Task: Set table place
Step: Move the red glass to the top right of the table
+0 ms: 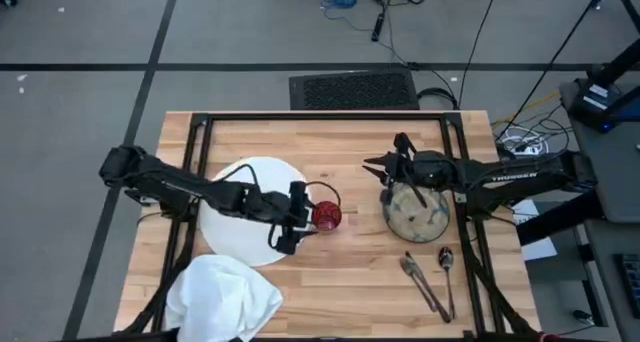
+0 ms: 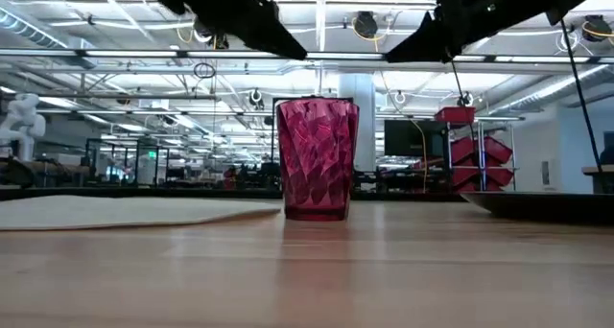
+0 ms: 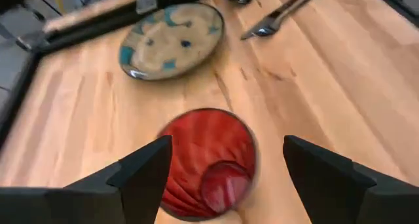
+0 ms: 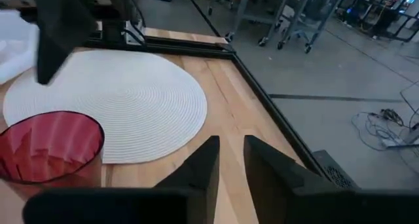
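Note:
The small red cup stands upright on the table, just right of the large round white placemat. My left gripper hovers over the cup, open, one finger on each side of the rim without touching it. In the low view the cup stands alone on its base, with the dark arms above it. My right gripper hangs over the far left rim of the grey-green speckled bowl. Its fingers are close together with nothing between them.
A crumpled white napkin lies at the near left corner. The fork and spoon lie near the front edge, below the bowl. Black frame rails cross the tabletop. Bare wood lies between the cup and the cutlery.

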Motion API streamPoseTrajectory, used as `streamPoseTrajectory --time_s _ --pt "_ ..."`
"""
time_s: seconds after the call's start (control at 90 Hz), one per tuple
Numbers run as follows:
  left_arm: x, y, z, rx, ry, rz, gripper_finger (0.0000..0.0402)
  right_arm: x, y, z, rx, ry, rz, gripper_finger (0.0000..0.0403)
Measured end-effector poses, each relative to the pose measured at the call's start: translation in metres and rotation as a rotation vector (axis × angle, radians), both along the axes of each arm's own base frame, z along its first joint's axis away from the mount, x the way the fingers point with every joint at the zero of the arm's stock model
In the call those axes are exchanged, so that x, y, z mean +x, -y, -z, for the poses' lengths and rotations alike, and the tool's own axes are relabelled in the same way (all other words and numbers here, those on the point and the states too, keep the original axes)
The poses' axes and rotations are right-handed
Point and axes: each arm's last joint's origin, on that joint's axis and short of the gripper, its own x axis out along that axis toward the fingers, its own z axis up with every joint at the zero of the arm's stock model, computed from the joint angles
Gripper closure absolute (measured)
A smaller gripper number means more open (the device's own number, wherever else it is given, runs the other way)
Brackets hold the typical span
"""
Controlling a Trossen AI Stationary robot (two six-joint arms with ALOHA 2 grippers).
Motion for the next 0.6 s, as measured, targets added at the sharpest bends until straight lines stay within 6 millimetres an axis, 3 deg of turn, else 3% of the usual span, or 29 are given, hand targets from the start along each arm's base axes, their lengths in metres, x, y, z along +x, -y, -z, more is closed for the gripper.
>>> streamPoseTrajectory --time_s 0.278,0.6 --pt "-0.011 0.012 0.010 -0.096 -0.129 -0.171 0.0123 0.000 0.000 0.000 -0.016 -0.004 -0.005 0.0344" --pt "-0.023 0.007 0.054 -0.249 -0.139 -0.369 0.0123 0.000 -0.010 0.004 0.011 -0.037 -0.041 0.0344"
